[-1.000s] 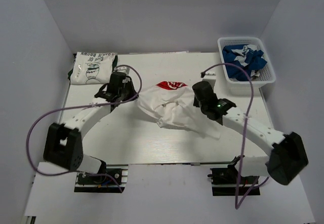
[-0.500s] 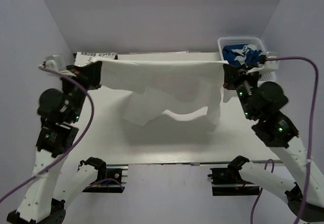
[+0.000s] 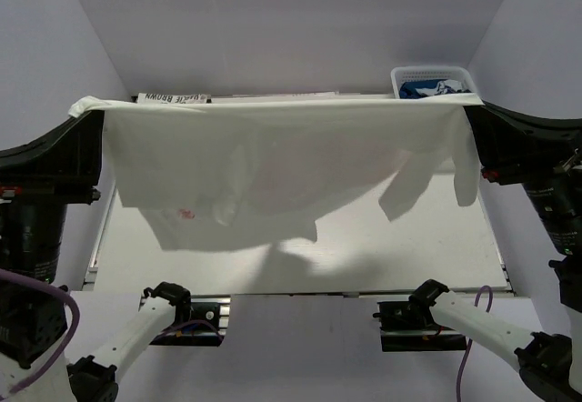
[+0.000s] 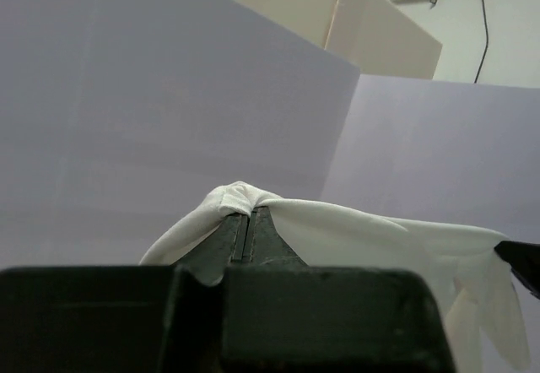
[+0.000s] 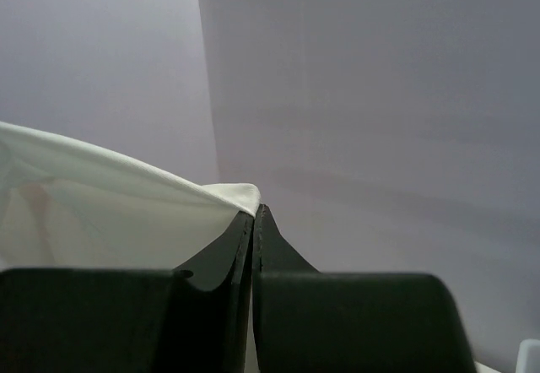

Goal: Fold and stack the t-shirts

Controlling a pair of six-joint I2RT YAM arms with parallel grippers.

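A white t-shirt [image 3: 273, 165] hangs spread wide and high above the table, stretched between my two grippers, with a faint red mark showing through low on its left. My left gripper [image 3: 89, 111] is shut on its left corner, seen in the left wrist view [image 4: 246, 213] with cloth [image 4: 354, 229] bunched over the tips. My right gripper [image 3: 475, 104] is shut on the right corner, seen in the right wrist view [image 5: 253, 211] with cloth [image 5: 101, 204] running left. A folded white t-shirt with black lettering [image 3: 173, 98] peeks out at the table's back left.
A white mesh basket [image 3: 432, 82] holding blue cloth [image 3: 427, 89] stands at the back right, mostly behind the hanging shirt. The white table [image 3: 409, 247] shows below the shirt. Grey walls enclose the table on three sides.
Both arms have risen and spread apart, lifting the white shirt from a crumpled heap on the table into a wide hanging sheet close to the camera.
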